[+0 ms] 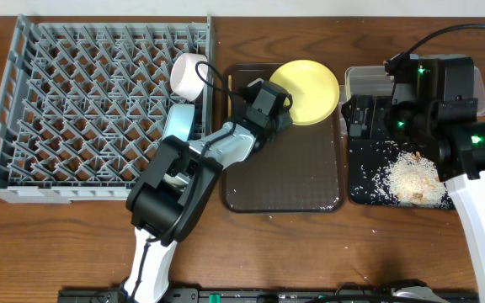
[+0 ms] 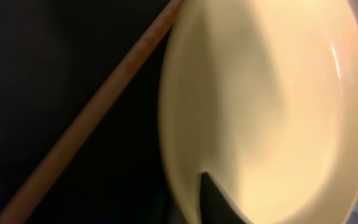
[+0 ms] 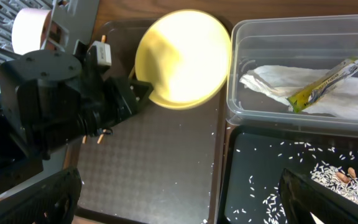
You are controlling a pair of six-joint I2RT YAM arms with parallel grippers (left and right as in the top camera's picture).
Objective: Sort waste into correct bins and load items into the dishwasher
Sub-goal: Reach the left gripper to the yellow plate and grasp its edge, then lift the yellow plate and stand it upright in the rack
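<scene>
The round yellow plate (image 1: 306, 91) (image 3: 182, 56) lies at the far right end of the brown serving tray (image 1: 285, 177). My left gripper (image 1: 278, 108) is at the plate's left rim and nearly shut. In the left wrist view one dark fingertip (image 2: 213, 202) lies on the plate (image 2: 272, 106), beside a wooden chopstick (image 2: 86, 124). My right gripper (image 1: 362, 114) (image 3: 185, 205) hangs open over the edge between the brown tray and the black tray (image 1: 365, 181), holding nothing. The grey dish rack (image 1: 82, 109) holds a white cup (image 1: 190, 74) and a light blue bowl (image 1: 179, 122) on edge.
The clear tub (image 3: 235, 74) behind the black tray (image 3: 260, 180) holds the crumpled white napkin (image 3: 278, 84) and the green-and-yellow sachet (image 3: 325, 84). Rice scraps (image 1: 411, 177) (image 3: 340, 180) are heaped in the black tray. A few grains dot the brown tray (image 3: 148, 168).
</scene>
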